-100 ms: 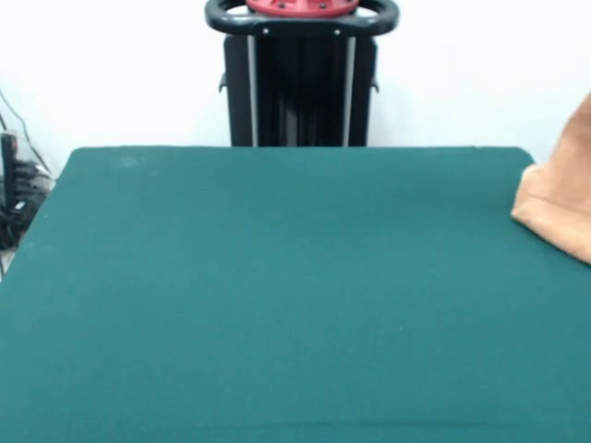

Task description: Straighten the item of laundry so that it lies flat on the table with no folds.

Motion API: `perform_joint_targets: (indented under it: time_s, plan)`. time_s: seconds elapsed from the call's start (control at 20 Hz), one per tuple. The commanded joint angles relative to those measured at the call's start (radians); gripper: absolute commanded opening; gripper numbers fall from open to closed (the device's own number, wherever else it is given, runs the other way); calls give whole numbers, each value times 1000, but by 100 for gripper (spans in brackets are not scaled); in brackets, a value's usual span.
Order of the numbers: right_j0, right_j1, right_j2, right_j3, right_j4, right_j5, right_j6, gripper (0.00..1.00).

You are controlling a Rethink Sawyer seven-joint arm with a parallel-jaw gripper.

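The table (277, 305) fills most of the front view, a broad stretch of dark green felt-like cloth running from the lower edge up to a straight far edge well above the middle of the picture.

The towel (561, 198) shows only in part, at about three o'clock, cut off by the right border of the picture. It is light orange-tan with a soft terry look. Its lower part rests on the green cloth near the table's far right corner, ending in a rounded, blunt corner that points toward nine o'clock. Its upper part rises above the table's far edge and stands out against the pale wall (whether it is draped, lifted or bunched there cannot be told, since the rest lies outside the picture). No border band or label can be made out on the part that shows.

At twelve o'clock stands the robot's pedestal (301, 88), a black upright column with two pale vertical strips, topped by a black ring and a red base piece at the very top edge. At about nine o'clock, off the table's left edge, a tangle of dark cables (18, 198) sits against the wall.

The gripper does not appear anywhere in this view, so its opening and whether it has hold of anything cannot be told.
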Motion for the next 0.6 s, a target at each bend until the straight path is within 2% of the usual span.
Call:
perform_joint_targets:
  time_s: [0.05, 0.25, 0.35, 0.6]
  plan:
    - [86, 61, -105, -28, 94, 9, 156, 0]
    - [229, 29, -223, -60, 188, 101, 188, 0]
    - [348, 8, -322, -105, 233, 190, 222, 0]
    - [480, -19, -446, -190, 249, 349, 292, 0]
